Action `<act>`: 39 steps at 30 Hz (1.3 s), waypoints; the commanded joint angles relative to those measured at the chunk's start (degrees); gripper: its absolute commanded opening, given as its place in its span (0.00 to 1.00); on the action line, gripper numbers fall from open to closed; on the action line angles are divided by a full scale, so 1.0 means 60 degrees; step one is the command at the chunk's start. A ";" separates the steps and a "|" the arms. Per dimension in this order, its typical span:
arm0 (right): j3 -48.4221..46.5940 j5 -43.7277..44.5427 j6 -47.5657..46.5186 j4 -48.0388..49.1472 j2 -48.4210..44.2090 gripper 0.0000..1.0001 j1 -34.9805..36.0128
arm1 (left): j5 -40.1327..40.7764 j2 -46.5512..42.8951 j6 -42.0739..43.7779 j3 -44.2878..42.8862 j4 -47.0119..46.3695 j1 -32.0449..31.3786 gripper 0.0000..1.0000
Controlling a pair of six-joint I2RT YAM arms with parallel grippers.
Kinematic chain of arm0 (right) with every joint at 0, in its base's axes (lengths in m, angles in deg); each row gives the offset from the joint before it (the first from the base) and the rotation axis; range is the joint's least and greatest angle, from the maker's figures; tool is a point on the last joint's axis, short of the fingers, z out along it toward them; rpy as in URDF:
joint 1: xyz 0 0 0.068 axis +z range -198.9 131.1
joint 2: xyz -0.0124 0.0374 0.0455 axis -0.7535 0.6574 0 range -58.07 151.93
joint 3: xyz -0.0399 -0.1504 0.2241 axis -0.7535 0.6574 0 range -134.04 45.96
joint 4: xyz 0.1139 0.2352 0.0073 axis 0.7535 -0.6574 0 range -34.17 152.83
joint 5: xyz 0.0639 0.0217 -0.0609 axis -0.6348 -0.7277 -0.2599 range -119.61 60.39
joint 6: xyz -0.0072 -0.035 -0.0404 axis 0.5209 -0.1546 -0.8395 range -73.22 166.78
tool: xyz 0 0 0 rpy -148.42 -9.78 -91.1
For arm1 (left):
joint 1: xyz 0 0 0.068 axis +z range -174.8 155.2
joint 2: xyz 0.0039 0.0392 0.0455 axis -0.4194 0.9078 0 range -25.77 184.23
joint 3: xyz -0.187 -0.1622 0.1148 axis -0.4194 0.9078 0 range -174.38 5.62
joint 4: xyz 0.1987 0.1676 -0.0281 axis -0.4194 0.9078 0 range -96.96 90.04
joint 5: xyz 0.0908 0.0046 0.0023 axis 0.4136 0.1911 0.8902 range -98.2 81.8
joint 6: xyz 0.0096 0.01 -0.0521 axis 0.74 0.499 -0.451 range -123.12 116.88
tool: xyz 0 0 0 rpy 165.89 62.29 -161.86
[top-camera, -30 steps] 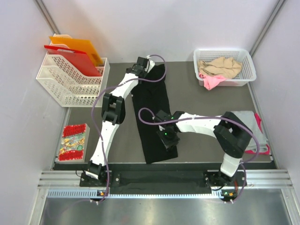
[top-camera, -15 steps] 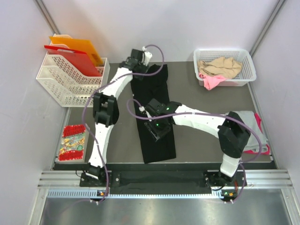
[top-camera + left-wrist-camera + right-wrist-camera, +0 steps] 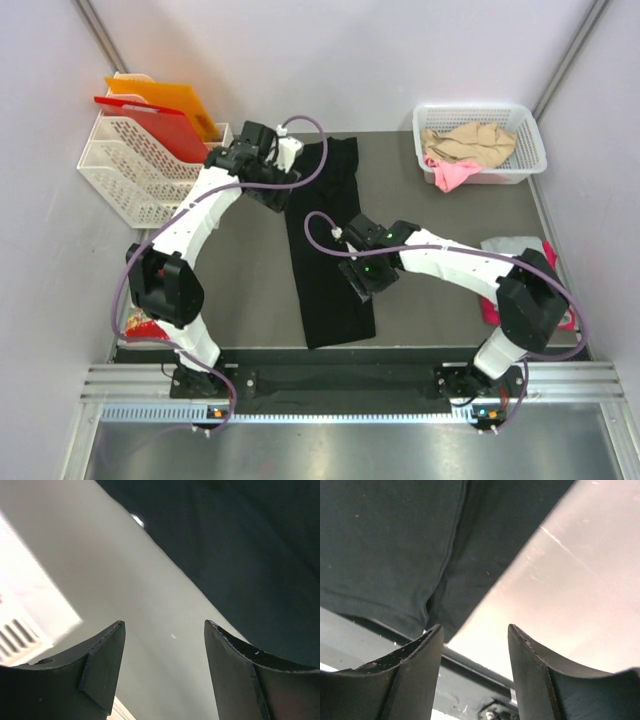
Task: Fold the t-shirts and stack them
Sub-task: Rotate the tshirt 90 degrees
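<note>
A large black t-shirt (image 3: 318,285) lies on the table as a long narrow strip running from far to near. My left gripper (image 3: 272,192) hovers open just left of the strip's far end; in the left wrist view the left gripper (image 3: 164,625) has only bare table between its fingers, with the black t-shirt (image 3: 240,540) at upper right. My right gripper (image 3: 360,288) hangs open over the strip's right edge. In the right wrist view the right gripper (image 3: 475,627) is empty, and the black t-shirt (image 3: 395,540) fills the upper left. A grey t-shirt (image 3: 515,246) over a magenta-pink one (image 3: 490,311) lies at right, partly hidden by the right arm.
A white basket (image 3: 480,108) at the back right holds a beige t-shirt (image 3: 468,143) and a pink one (image 3: 450,176). A white file rack (image 3: 150,175) with red and orange folders (image 3: 165,105) stands at the back left. A red patterned card (image 3: 138,326) peeks out behind the left arm.
Both grippers have opened and let go of the black t-shirt. The left gripper has swung left off the shirt's far end; the right one has shifted slightly over the strip.
</note>
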 commanded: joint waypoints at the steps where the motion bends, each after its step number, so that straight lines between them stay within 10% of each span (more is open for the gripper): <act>1: 0.0128 -0.0309 -0.0036 0.0870 0.0433 0.54 -0.0342 | -0.0917 -0.0153 -0.0319 0.0022 0.0743 0.0055 0.67; 10: 0.1197 -0.1026 0.0080 0.1339 0.0302 0.50 -0.0826 | -0.1416 0.1848 -0.1080 -0.0210 0.0685 -0.1337 0.65; 23: 0.1799 -0.1378 0.0095 0.1588 0.0535 0.43 0.0374 | 0.0137 0.7332 -0.1638 -0.5499 0.2004 -0.1088 0.62; 34: 0.0614 -0.2008 0.0081 0.1472 0.1590 0.39 0.1049 | -0.0187 0.7378 -0.0322 -0.4960 0.1827 -0.1088 0.59; 39: -0.0191 -0.2184 -0.0022 0.1237 0.2015 0.39 0.1195 | 0.0222 0.5727 0.0368 -0.2561 0.1507 -0.0870 0.54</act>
